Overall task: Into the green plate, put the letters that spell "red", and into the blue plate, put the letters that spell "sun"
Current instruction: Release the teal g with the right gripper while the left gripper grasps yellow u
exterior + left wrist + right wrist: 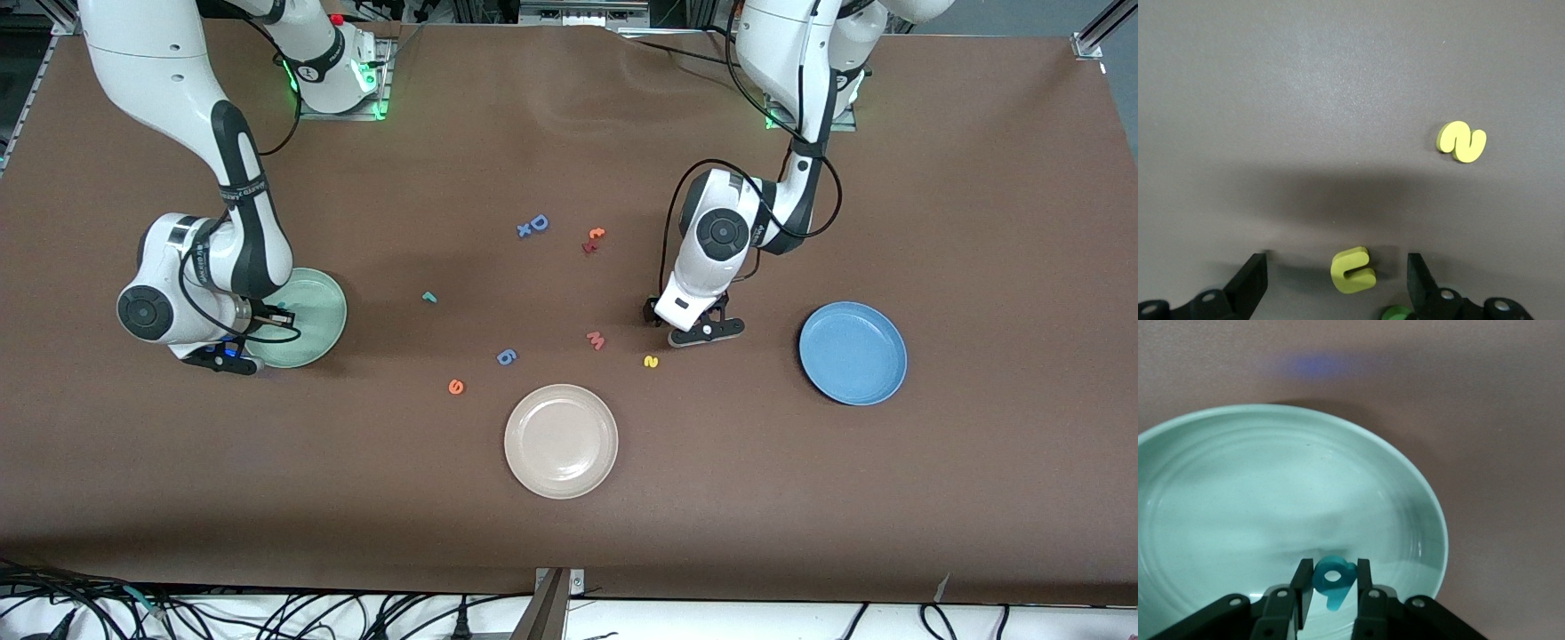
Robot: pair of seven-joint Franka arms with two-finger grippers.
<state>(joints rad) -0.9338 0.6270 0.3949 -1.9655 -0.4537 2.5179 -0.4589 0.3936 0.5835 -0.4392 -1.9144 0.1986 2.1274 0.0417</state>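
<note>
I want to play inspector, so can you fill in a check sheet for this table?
Surface: brown table, no spills seen.
Job's things: green plate; blue plate empty; teal r, orange e, yellow 2 loose on table.
Clutter: white plate, pink w, blue D.
Claws: right claw shut on teal d over green plate; left claw open around yellow arch letter.
Cables: bundle along table's near edge.
Surroundings: metal frame at a table corner.

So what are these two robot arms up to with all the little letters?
They are sorting foam letters onto plates. The right gripper holds a teal letter over the green plate. The left gripper is open around a yellow letter on the table. The blue plate holds nothing yet.
</note>
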